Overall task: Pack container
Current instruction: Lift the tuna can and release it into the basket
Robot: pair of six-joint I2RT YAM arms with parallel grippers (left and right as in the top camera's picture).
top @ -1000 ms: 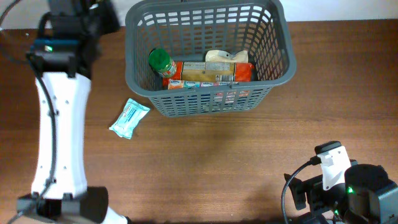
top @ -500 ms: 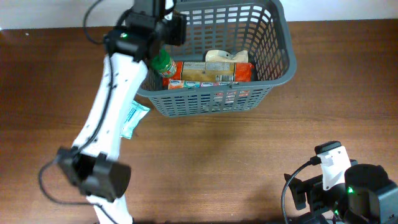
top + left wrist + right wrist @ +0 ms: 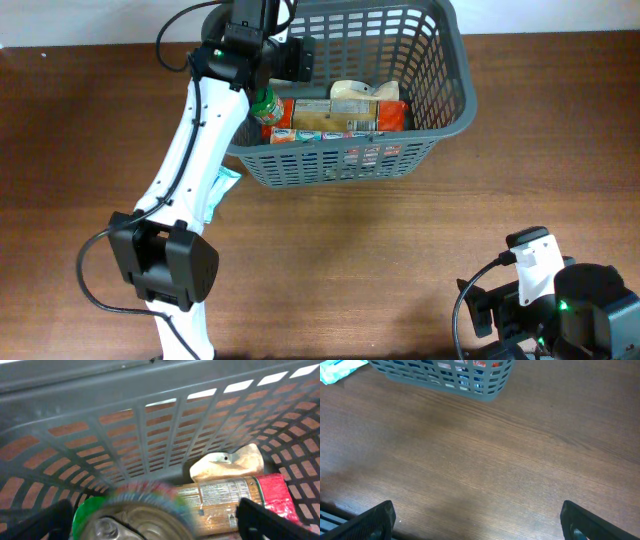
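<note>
The container is a large dark grey slotted basket at the back of the table. It holds a green-lidded jar, an orange and red packet and a beige bag. My left gripper reaches over the basket's left rim. In the left wrist view it is open, its fingers wide on either side of a blurred round tin, close above it. My right gripper is open and empty over bare wood at the front right.
A light blue packet lies on the table left of the basket, partly under my left arm; it also shows in the right wrist view. The right arm's base sits at the front right corner.
My left arm has swung from the far left of the table over to the basket's left rim and reached further in. The blue packet and right arm have not moved.
</note>
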